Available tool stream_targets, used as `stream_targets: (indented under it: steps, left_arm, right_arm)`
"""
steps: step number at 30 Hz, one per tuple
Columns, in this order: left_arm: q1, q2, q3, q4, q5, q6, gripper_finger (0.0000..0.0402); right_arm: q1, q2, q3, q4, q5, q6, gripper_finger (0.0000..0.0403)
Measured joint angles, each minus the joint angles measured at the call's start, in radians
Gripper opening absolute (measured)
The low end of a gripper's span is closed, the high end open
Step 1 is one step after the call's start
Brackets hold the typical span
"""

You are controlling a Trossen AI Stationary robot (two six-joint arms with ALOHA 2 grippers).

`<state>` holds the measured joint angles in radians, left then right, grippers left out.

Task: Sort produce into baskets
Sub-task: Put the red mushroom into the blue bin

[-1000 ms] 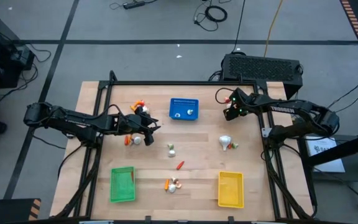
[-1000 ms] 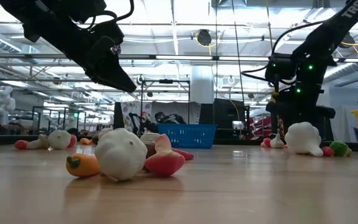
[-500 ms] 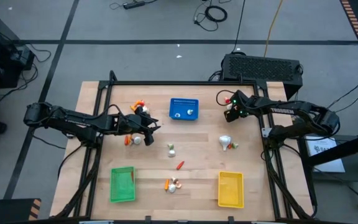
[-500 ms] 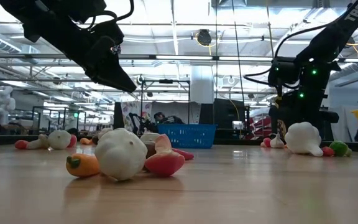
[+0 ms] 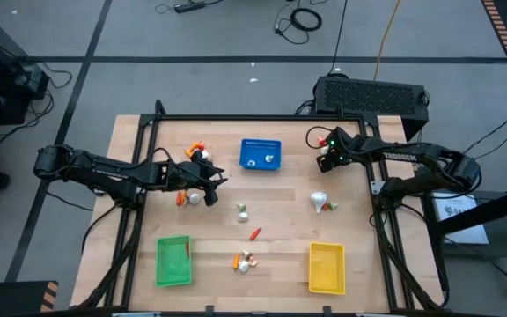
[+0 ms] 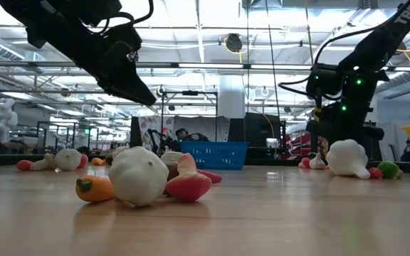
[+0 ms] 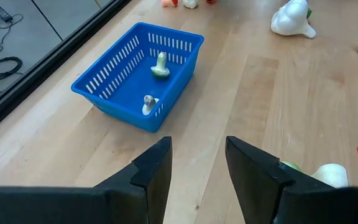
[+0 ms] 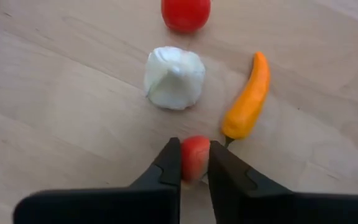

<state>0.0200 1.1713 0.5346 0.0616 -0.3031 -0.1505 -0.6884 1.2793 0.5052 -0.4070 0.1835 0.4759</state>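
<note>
White lettering on the right arm [image 5: 403, 154] reads roughly "TROSSEN" in the high view, too small to be sure. In the low view only a fragment of white letters shows on it. Nothing else is legible.

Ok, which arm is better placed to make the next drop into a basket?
Right. The right claw is shut on a small red piece, so it has something to deliver. The left claw is open and empty, facing the blue basket.

arms: dark, jointed | right arm [image 5: 412, 158]: white TROSSEN lettering, green light | tool fingers [image 7: 154, 171]: dark, flat
</note>
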Motion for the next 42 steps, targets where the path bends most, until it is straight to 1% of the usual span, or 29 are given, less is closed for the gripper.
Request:
stream_targets:
  steps: [3,8,13,19,22,26,31,35,40,42]
  left_arm:
    - [0.0,0.0,0.0,0.0,0.0,0.0,0.016]
    - [0.0,0.0,0.0,0.0,0.0,0.0,0.016]
    - [0.0,0.0,0.0,0.0,0.0,0.0,0.016]
    - [0.0,0.0,0.0,0.0,0.0,0.001,0.016]
    - [0.0,0.0,0.0,0.0,0.0,0.001,0.016]
    - [0.0,0.0,0.0,0.006,0.0,0.001,0.016]
    - [0.0,0.0,0.0,0.007,-0.007,0.001,0.016]
    - [0.0,0.0,0.0,0.005,-0.014,0.001,0.016]
    - [0.001,0.0,0.0,-0.012,-0.027,0.009,0.016]
    - [0.001,0.0,0.0,-0.029,-0.036,0.012,0.016]
  right_arm:
    - [0.003,0.0,0.016,-0.007,-0.013,-0.009,0.0032]
    - [0.008,0.0,0.08,-0.005,-0.111,-0.024,0.004]
    - [0.073,0.0,0.145,0.047,-0.157,-0.024,0.0042]
    - [0.193,0.003,0.156,0.302,-0.164,0.021,0.0042]
    - [0.248,0.027,0.156,0.424,-0.163,0.034,0.0043]
    - [0.31,0.099,0.157,0.563,-0.162,0.03,0.0043]
    - [0.348,0.222,0.158,0.709,-0.162,0.009,0.0043]
    - [0.357,0.287,0.221,0.71,-0.159,-0.066,0.0043]
    - [0.359,0.303,0.331,0.647,-0.152,-0.167,0.0043]
    - [0.36,0.303,0.365,0.61,-0.125,-0.203,0.0043]
